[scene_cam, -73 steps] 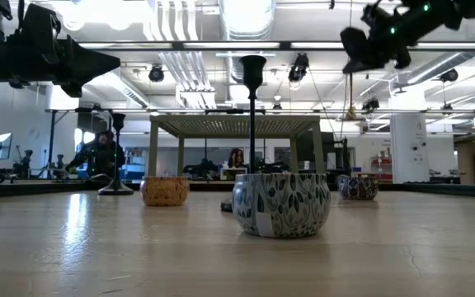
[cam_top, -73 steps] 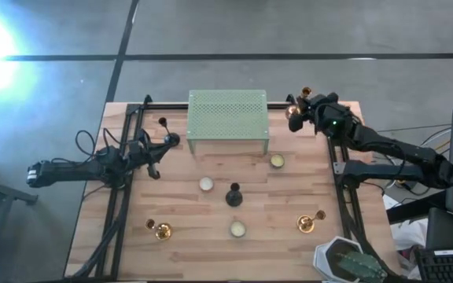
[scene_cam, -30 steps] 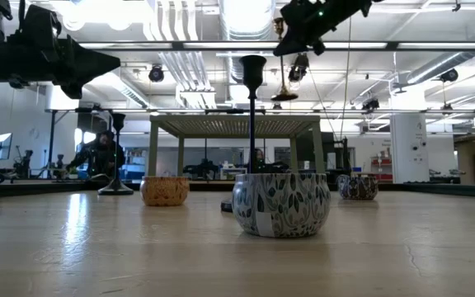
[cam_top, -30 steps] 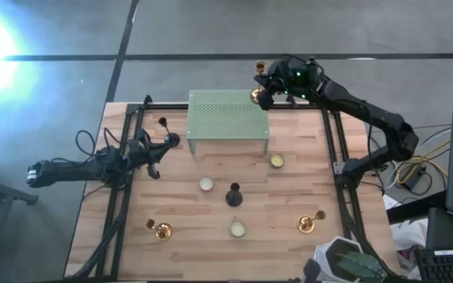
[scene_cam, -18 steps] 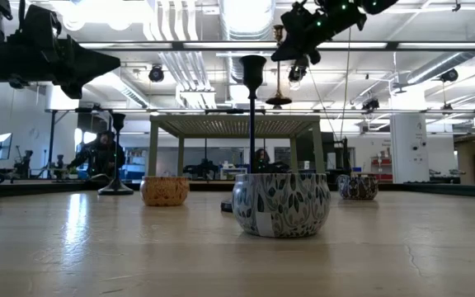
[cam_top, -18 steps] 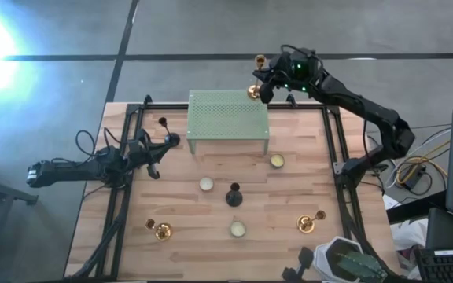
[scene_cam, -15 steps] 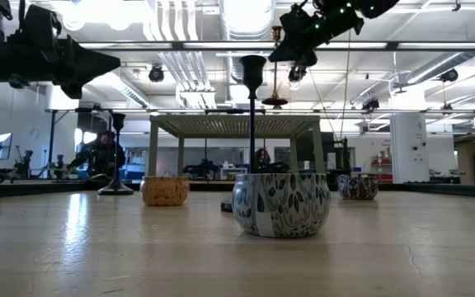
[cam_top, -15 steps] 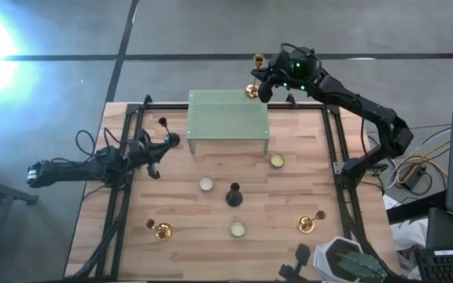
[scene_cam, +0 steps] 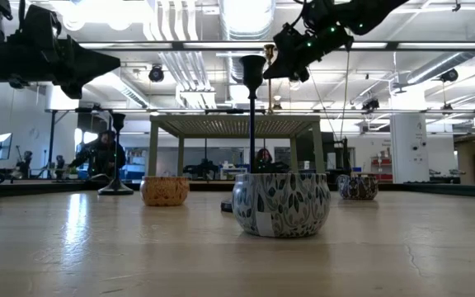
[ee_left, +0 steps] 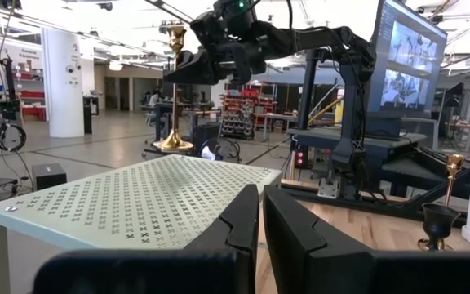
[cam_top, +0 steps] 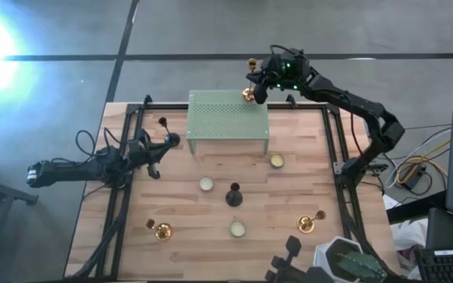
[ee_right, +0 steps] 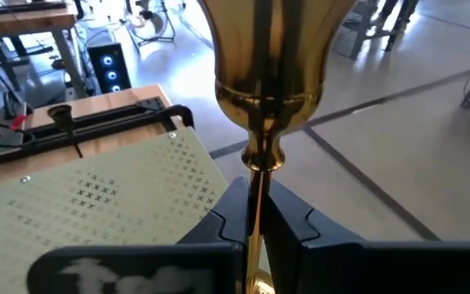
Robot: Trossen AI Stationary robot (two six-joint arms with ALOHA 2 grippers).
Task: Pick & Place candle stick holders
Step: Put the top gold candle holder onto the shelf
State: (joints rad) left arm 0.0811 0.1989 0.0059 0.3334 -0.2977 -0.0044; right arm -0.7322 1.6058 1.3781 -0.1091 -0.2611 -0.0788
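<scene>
A gold holder (cam_top: 248, 93) is pinched by the right gripper (cam_top: 259, 88) and has been carried over the far corner of the green stand (cam_top: 228, 114). It may be set down there soon. The left gripper (cam_top: 166, 141) is pressed together, empty.

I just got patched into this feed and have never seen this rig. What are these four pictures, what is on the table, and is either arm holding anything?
Two dark robot arms work at a wooden table. One picture looks straight down, one looks level across the tabletop, and two come from cameras on the arms' wrists. The right gripper is shut on a gold candle stick holder, carried upright above the far right corner of the green perforated stand. The left gripper is shut, empty, beside the stand. Two more gold holders, two black holders and three small round jars are on the table.
</scene>
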